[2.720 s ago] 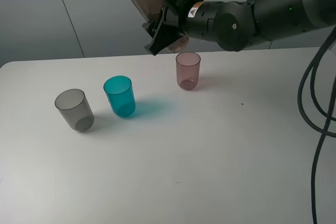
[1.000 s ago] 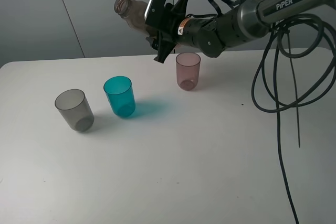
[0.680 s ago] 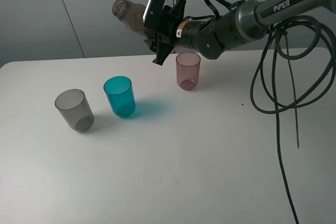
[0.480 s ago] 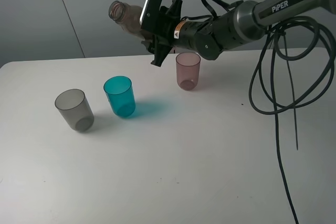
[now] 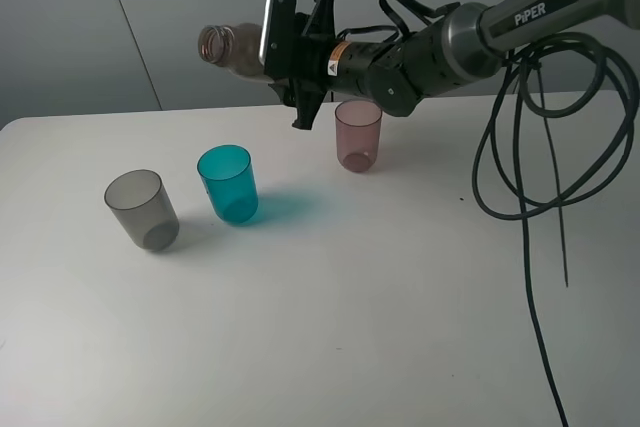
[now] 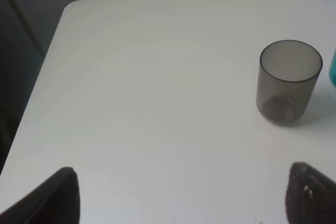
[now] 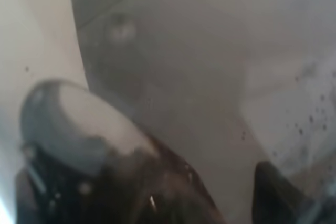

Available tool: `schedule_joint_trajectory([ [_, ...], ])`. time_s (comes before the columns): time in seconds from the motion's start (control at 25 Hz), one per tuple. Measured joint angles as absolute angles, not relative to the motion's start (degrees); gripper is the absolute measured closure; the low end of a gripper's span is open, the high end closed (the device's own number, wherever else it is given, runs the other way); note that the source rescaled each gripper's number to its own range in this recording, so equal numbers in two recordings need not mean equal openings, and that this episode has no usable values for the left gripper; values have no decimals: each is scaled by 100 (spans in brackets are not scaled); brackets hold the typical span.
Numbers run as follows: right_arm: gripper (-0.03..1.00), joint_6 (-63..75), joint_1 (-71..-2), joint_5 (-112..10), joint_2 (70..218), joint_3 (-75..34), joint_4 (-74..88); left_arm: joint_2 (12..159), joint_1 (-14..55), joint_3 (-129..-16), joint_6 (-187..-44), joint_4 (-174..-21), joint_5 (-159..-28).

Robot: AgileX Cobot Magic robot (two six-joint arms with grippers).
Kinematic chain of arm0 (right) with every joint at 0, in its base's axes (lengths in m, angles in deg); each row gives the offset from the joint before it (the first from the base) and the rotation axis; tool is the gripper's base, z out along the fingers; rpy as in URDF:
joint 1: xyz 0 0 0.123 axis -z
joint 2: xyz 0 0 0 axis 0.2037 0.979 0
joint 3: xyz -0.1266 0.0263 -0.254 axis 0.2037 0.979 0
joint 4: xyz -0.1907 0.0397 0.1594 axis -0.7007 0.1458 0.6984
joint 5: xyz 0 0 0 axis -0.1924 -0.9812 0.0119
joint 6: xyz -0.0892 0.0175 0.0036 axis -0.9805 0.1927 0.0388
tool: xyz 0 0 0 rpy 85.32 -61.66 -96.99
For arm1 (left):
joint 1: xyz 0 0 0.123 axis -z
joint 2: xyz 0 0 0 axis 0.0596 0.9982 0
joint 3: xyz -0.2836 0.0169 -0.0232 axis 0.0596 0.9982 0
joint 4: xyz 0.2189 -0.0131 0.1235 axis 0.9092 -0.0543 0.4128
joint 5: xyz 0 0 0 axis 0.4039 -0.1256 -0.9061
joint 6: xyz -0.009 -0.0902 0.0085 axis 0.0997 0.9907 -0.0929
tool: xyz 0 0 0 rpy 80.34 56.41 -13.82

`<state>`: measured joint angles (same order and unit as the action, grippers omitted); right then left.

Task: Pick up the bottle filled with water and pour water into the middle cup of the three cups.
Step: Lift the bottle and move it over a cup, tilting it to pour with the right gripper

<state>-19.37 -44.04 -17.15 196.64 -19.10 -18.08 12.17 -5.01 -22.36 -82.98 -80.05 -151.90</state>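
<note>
Bottle sideways in right pincer — neck jutting out past it

Smoky brown bottle, uncapped, up in the air, nearly horizontal, mouth toward 9 o'clock, at 12 o'clock from teal cup. Teal cup upright, mid-row; grey cup at its 8 o'clock, pink cup at 2 o'clock, both upright.

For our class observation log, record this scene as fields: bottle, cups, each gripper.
bottle: uncapped, held nearly on its side in the air
right gripper: shut on the bottle
left gripper: open, empty
cups: grey cup, teal cup, pink cup, all upright on table
pouring: no water stream visible
</note>
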Motion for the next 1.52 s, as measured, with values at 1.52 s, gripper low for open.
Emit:
schedule_joint_trajectory([
  [1.52, 93, -3324, -4475, -1658, 19717, -1910, -1663, 1217, -501, -2236, -8298, -8005, -15190],
])
